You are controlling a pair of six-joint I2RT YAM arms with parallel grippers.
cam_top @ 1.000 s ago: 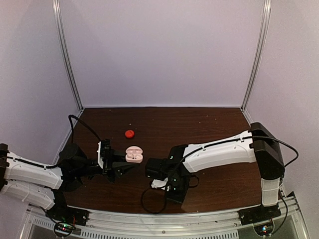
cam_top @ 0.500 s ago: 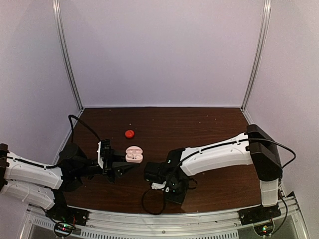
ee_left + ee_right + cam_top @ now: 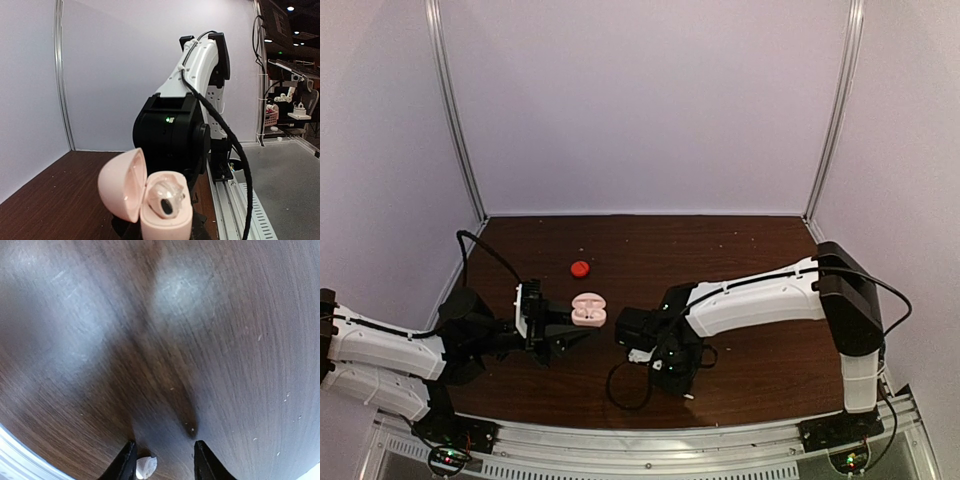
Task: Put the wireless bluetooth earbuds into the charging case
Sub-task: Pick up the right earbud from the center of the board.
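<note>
My left gripper point(image 3: 568, 326) is clamped on the open pink charging case point(image 3: 150, 220), lid swung back, with one earbud point(image 3: 166, 200) seated inside. My right gripper point(image 3: 164, 464) is down at the tabletop point(image 3: 210, 340), fingers apart. A white earbud point(image 3: 145, 467) lies between them, touching one fingertip but not pinched. I judge this to be the pick-up step. Next I'd centre the bud, close gently, lift, then carry it to the case and line it up with a free well.

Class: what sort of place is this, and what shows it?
Probably a robotics lab: left arm and right arm bolted by a wooden table, white panels around it, equipment benches beyond.
</note>
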